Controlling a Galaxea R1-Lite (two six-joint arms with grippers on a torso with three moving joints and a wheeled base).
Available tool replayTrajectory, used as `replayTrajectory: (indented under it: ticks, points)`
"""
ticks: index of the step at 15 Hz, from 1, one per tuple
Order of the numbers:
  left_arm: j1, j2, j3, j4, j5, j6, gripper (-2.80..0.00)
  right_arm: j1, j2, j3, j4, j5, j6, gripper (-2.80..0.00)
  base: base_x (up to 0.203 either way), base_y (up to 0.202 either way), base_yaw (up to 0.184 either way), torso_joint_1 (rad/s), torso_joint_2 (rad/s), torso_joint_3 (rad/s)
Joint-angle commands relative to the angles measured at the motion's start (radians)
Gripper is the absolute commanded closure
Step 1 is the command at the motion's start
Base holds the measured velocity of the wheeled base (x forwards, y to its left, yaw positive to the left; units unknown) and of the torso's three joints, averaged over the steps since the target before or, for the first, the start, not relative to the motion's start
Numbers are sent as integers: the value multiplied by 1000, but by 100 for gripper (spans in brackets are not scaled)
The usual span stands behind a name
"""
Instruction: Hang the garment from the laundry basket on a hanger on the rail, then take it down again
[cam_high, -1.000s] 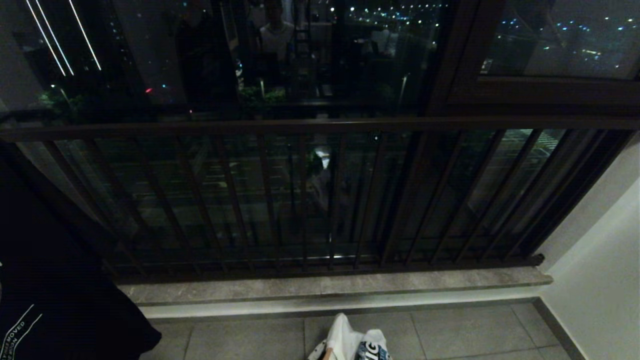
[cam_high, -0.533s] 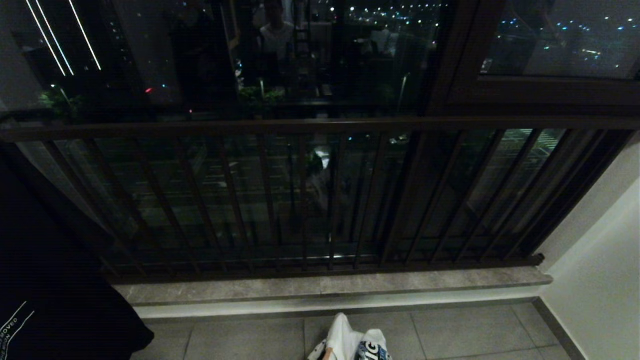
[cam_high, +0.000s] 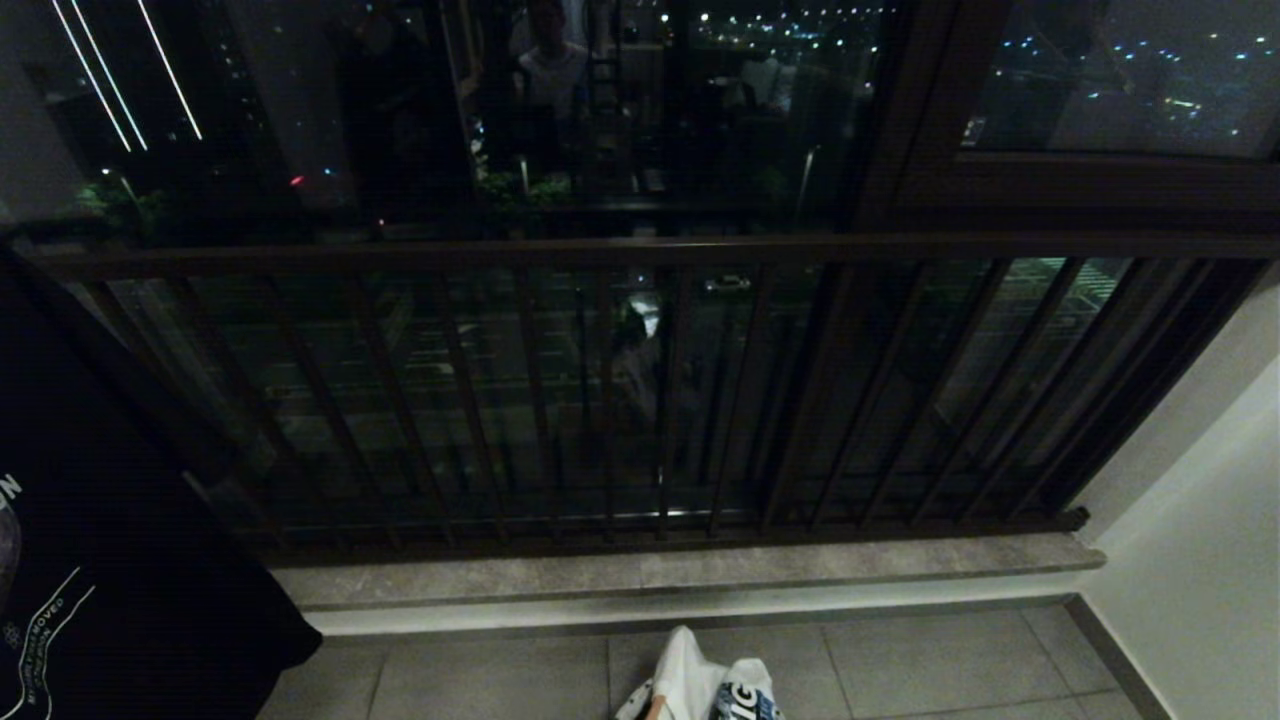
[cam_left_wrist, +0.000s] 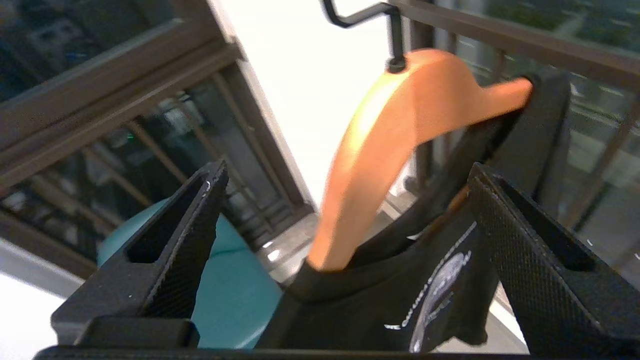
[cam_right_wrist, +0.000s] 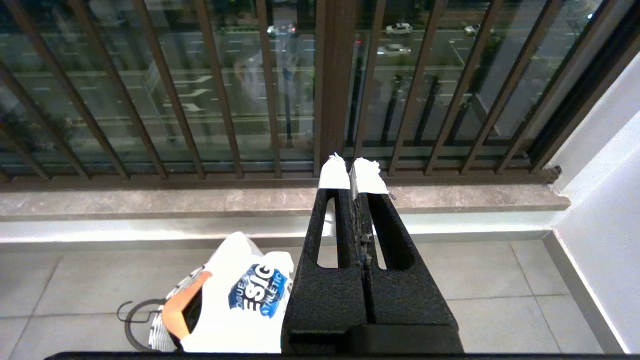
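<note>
Black T-shirt hangs on an orange hanger hooked over the rail, so I hold my left gripper wide around it; right gripper rests closed, empty.

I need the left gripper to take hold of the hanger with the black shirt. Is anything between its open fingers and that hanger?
Nothing visible. In the left wrist view the left gripper stands open, facing the orange hanger carrying the black shirt.

Black printed garment hangs on orange hanger.
</note>
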Motion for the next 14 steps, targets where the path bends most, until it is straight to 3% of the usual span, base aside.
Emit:
replayTrajectory:
  ticks: [1,3,11,14]
  points:
    - [27,26,0,1,-11,0,-280,0,0,0,0,0,0,0,0,0,0,0,0,0]
    - [70,44,0,-1,-42,-6,-280,0,0,0,0,0,0,0,0,0,0,0,0,0]
    - [237,66,0,-29,-461,-76,-280,0,0,0,0,0,0,0,0,0,0,0,0,0]
    - [286,73,8,-45,-575,-81,-280,0,0,0,0,0,0,0,0,0,0,0,0,0]
